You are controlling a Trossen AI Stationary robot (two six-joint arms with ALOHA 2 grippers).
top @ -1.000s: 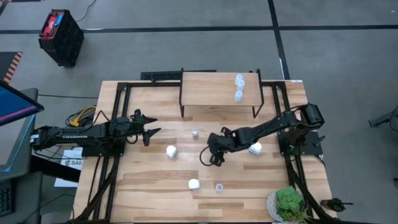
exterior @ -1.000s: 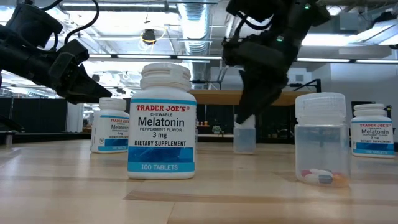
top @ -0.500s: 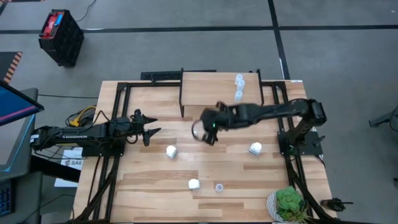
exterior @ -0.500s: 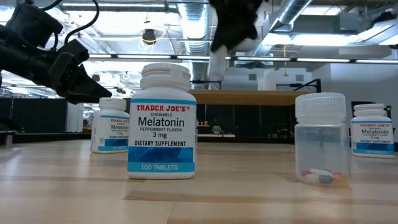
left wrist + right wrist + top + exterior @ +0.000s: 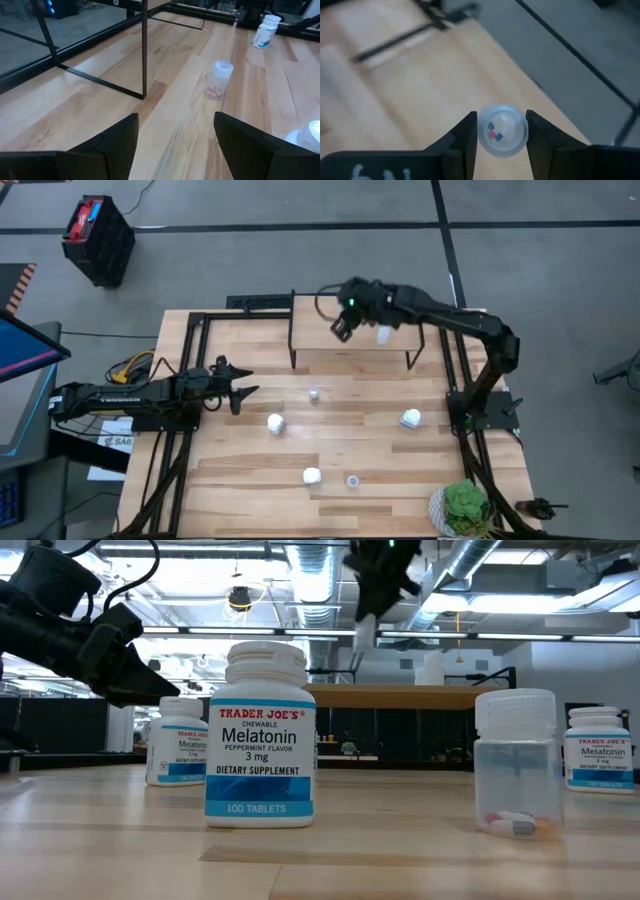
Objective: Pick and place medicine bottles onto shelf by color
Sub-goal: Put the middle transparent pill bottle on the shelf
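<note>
Since a second ago our right gripper (image 5: pixel 342 327) has swung from mid-table up over the shelf (image 5: pixel 330 330), carrying a clear bottle (image 5: pixel 501 131). We see its fingers closed on the bottle's round sides, shelf board just below. It looks light, rigid and smooth, so we judge a side grip best. Our left gripper (image 5: pixel 172 135) waits spread open, another clear bottle (image 5: pixel 217 80) ahead.
</note>
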